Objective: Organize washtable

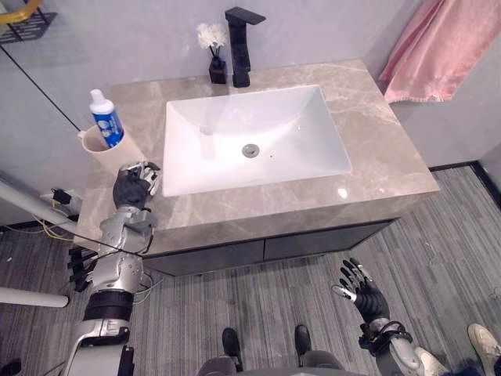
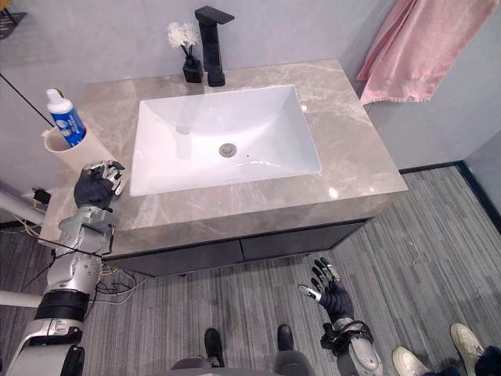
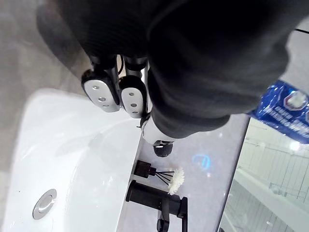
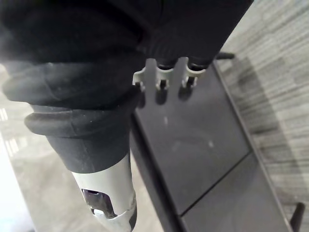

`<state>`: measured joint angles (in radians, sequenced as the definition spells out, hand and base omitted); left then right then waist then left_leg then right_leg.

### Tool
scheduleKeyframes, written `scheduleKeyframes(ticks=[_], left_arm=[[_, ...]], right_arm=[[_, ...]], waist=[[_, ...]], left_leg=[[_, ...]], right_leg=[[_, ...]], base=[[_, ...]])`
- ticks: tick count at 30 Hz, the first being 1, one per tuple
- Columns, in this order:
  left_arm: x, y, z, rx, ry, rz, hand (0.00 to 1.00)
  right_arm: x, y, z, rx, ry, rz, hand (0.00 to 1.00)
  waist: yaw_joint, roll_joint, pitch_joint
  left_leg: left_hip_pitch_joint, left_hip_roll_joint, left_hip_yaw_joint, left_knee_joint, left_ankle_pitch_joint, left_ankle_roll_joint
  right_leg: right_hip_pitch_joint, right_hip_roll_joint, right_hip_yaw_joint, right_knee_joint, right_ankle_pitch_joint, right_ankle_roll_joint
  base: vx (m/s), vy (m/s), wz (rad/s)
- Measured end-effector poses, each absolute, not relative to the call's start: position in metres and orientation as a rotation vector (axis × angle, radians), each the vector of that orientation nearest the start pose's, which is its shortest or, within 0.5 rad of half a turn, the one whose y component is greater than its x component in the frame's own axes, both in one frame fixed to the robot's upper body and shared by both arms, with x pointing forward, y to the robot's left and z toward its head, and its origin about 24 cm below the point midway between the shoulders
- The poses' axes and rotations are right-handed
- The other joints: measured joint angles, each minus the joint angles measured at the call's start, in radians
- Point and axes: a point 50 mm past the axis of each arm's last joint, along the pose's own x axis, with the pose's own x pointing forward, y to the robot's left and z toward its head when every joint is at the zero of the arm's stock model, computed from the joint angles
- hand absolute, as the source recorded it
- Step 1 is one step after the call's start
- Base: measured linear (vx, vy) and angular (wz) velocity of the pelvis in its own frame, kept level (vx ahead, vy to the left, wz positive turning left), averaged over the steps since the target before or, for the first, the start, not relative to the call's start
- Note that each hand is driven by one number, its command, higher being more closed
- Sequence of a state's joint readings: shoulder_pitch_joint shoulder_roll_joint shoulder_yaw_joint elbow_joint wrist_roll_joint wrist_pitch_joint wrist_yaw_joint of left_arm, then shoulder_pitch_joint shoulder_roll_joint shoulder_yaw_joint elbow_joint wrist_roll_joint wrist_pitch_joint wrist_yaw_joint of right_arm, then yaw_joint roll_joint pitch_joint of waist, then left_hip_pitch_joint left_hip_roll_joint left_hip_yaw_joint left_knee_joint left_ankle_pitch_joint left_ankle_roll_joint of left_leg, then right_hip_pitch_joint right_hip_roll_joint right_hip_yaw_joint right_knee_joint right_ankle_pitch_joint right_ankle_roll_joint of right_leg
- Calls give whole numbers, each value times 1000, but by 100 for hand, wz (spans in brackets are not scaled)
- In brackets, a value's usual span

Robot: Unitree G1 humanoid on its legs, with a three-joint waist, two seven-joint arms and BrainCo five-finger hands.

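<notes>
A bathroom — a white rectangular basin [image 1: 258, 133] sits sunk in a grey marble-look counter [image 1: 380, 153], with a black tap [image 1: 240, 45] behind it. A beige cup [image 1: 108, 149] holding a toothpaste tube [image 1: 106, 117] stands at the counter's left end, and a pink towel [image 1: 438, 47] hangs on the wall to the right. Dark cabinet doors [image 1: 313, 241] sit below, over grey plank flooring [image 1: 446, 251].
</notes>
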<state>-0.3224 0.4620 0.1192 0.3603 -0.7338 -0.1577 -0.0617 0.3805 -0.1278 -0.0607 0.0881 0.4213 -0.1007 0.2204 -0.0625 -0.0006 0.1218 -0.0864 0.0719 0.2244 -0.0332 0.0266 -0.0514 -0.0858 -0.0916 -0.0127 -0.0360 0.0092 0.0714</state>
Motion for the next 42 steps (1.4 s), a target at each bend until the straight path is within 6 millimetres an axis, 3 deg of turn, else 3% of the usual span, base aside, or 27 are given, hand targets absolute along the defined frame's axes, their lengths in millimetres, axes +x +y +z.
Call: scheduleKeyframes(ticks=[6,20,28,35,42], left_arm=[[319,280,124,-268,-275,133,100],[319,282,128,-260,-292,133,100],[320,282,127,-256,-289,117,100],[306,272,116,-217,-260,22,100],[295,277,102,-212,-222,30,100]], right_arm=[[155,-203,-33,300,271,-31,0],[155,-203,-33,297,272,-28,0],[156,-199,-33,279,284,15,0],[156,-199,-33,281,284,29,0],[155,-192,-35,267,297,69,0]], waist=[[-5,-9,28],[-4,-15,34],[-6,-15,34],[-2,-16,33],[7,-13,22]], left_leg=[[-17,2,3,1,0,0],[-24,1,11,0,0,0],[-23,0,9,-1,0,0],[-3,-1,-4,-5,0,0],[6,-2,-28,-3,0,0]], right_leg=[[-25,2,17,0,10,0],[-39,1,26,-1,16,2],[-37,0,26,-2,18,5],[-4,-1,13,-20,18,6],[21,-1,-14,-23,19,6]], base=[[-13,-7,-8],[-7,-2,-2],[0,0,0],[-1,-5,4],[-12,-5,9]])
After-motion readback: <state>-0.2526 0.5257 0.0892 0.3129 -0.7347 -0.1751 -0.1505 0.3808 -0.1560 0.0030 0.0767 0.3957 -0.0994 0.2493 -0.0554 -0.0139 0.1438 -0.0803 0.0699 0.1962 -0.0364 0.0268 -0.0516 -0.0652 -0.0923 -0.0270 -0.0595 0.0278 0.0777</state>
